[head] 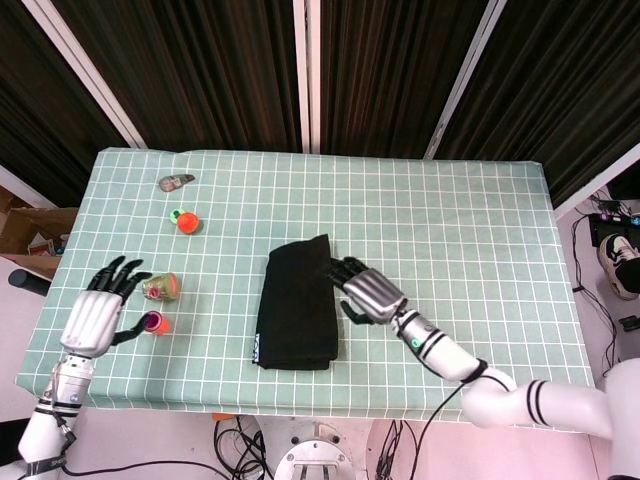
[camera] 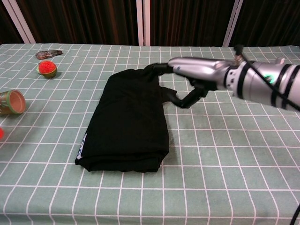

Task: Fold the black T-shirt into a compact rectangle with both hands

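Observation:
The black T-shirt [head: 297,305] [camera: 126,123] lies folded into a long rectangle in the middle of the table, a white label at its near left corner. My right hand [head: 366,290] [camera: 199,75] hovers at the shirt's far right corner. Its fingertips [camera: 158,68] reach over that corner, while the thumb curls beside a small flap [camera: 167,93] sticking out of the right edge. Nothing is gripped between them. My left hand [head: 94,313] hangs over the table's left edge with its fingers spread and holds nothing; the chest view does not show it.
Left of the shirt lie a small cup on its side [head: 160,287] [camera: 10,102], a pink and orange piece [head: 153,323], an orange-red ball [head: 185,221] [camera: 47,68] and a grey object [head: 176,182] [camera: 48,54]. The green checked cloth [head: 480,240] covers the table.

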